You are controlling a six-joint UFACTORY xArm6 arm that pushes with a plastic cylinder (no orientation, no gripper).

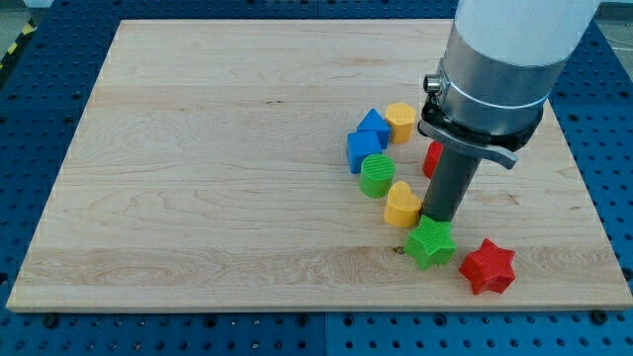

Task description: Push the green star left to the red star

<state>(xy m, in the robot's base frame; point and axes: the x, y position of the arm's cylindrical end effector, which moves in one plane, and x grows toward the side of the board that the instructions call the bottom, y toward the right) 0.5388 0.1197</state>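
Note:
The green star (431,243) lies near the view's bottom right of the wooden board (198,178). The red star (488,267) lies just to its right and a little lower, close to it. My tip (436,218) stands at the green star's upper edge, touching or nearly touching it, right next to the yellow heart (402,206).
A green cylinder (377,175), a blue cube (363,151), a blue block (373,124) and a yellow block (401,121) cluster above and left of my tip. A red block (432,159) is partly hidden behind the rod. The board's right edge is near.

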